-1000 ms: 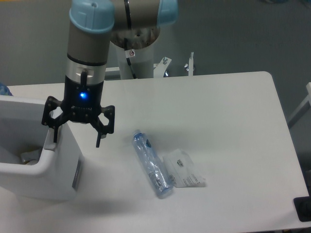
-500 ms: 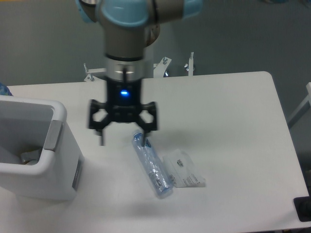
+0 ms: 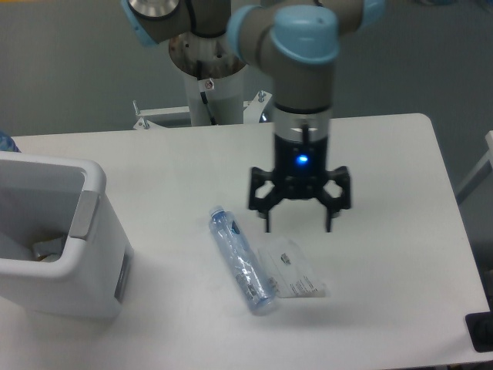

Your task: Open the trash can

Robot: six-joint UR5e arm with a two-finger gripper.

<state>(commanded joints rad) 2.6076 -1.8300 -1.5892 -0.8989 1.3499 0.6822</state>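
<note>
The trash can point(image 3: 65, 254) sits at the left edge of the white desk point(image 3: 385, 231), partly cut off by the frame. It is a white boxy bin with rounded corners, and its top is open, so the inside shows with a small pale thing lying low within. A grey tab point(image 3: 83, 216) lies on the right-hand rim, and a grey strip shows lower on the right wall. The claw point(image 3: 299, 225) hangs well apart from the trash can, over the middle of the desk, pointing down at a tilt with its two fingers spread wide and nothing between them. A blue light glows on the wrist just above it. Below and to the left of the claw lies a clear plastic bottle point(image 3: 243, 262) on its side, cap end toward the back of the desk, running on a slant toward the front. Just beside the bottle's lower end, on the right, lies a clear plastic bag point(image 3: 293, 270) with printing on it, flat on the desk and touching or nearly touching the bottle.
</note>
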